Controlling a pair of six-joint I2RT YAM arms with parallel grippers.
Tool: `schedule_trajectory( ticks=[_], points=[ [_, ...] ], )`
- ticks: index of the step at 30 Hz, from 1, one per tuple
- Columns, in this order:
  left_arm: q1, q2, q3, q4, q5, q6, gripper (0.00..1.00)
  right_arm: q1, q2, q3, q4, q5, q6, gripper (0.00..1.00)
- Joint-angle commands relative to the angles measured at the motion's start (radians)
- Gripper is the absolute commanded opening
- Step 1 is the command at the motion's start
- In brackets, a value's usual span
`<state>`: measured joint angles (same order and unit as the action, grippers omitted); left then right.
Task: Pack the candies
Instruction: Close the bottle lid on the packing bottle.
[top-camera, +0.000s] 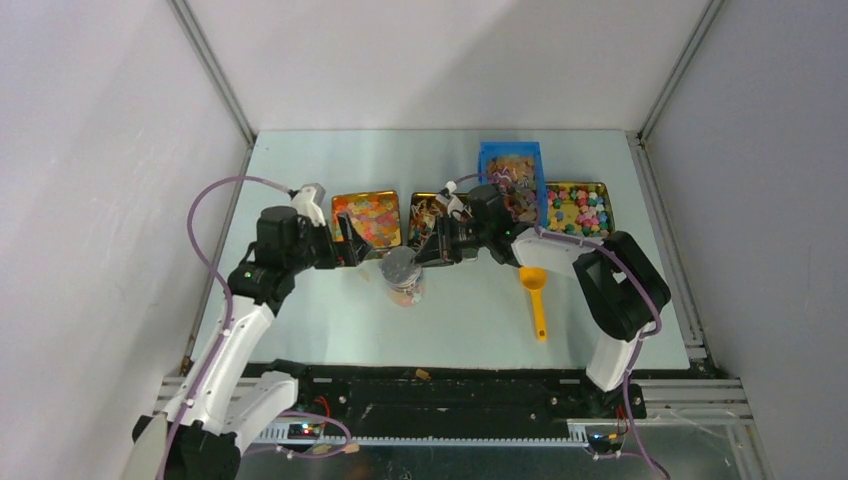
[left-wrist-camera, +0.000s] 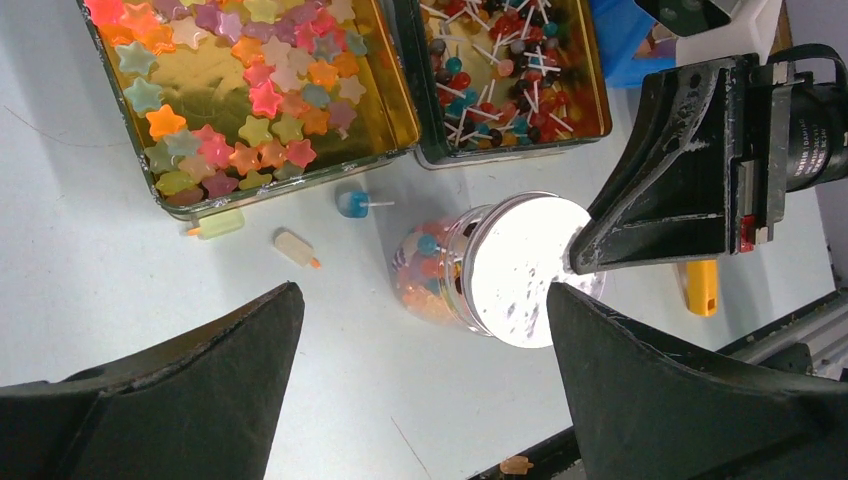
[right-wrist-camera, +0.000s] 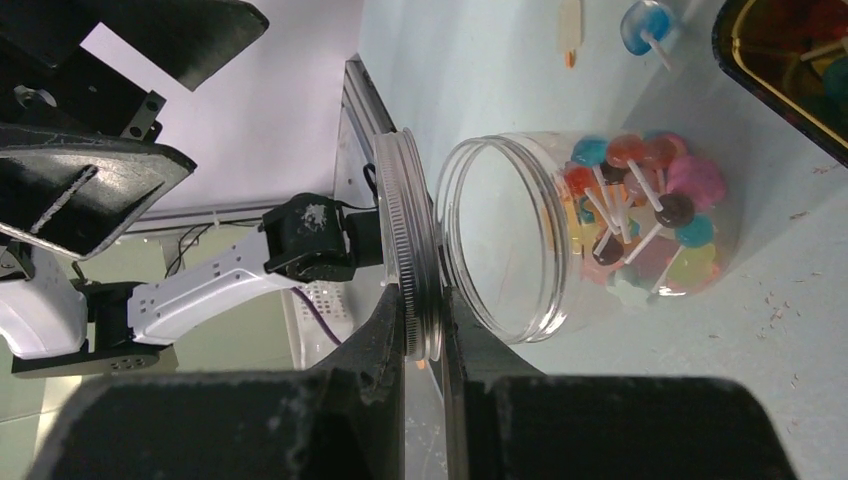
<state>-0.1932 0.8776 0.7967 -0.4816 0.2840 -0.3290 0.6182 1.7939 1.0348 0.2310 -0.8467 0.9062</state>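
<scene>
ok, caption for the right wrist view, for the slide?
Right hand pinches the silver lid by its rim just off the mouth of the clear jar, part-filled with candies.

The top camera hangs above and behind the two arm bases. It looks down and forward over the whole tabletop (top-camera: 330, 330) from far away. The left wrist camera looks down between its own fingers (left-wrist-camera: 150, 400), quite near the tabletop, onto the clear jar (left-wrist-camera: 425, 285). The right wrist camera is very near and looks along its own fingers at the jar mouth from the side. All three views share the jar and the silver lid (right-wrist-camera: 410, 240). The left wrist view also catches the right pincer (left-wrist-camera: 585, 258).
</scene>
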Motion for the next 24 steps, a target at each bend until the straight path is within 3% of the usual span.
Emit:
schedule_trajectory(
  ticks=[1, 14, 24],
  points=[
    [-0.002, 0.019, -0.010, 0.029, 0.014, 0.034, 1.00, 0.003, 0.030, 0.020, 0.016, -0.028, -0.004, 0.00],
    [-0.029, 0.051, -0.022, 0.048, 0.018, 0.033, 1.00, 0.008, 0.036, 0.066, -0.130, 0.029, -0.085, 0.01],
    [-0.067, 0.096, -0.009, 0.047, 0.009, 0.042, 1.00, 0.010, 0.017, 0.097, -0.171, 0.032, -0.101, 0.11]
  ],
)
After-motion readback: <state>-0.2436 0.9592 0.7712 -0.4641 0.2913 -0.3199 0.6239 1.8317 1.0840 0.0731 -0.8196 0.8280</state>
